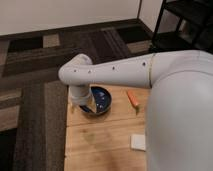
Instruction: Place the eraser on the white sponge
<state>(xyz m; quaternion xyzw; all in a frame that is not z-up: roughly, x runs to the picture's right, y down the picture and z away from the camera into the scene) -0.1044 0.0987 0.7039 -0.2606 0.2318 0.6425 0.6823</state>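
Note:
The white sponge (pixel 138 142) lies flat on the wooden table (pixel 100 142), near its right side, partly behind my white arm. My arm reaches in from the right, bends at the elbow and points down. The gripper (pixel 86 106) hangs at the left rim of the blue bowl (pixel 101 99), well to the upper left of the sponge. The wrist hides most of the gripper. The black eraser does not show anywhere in view.
An orange stick-shaped object (pixel 133 98) lies on the table to the right of the bowl. The table's left edge borders a dark patterned carpet (pixel 35 100). A black metal shelf (pixel 180 25) stands at the back right. My arm's bulk covers the right side.

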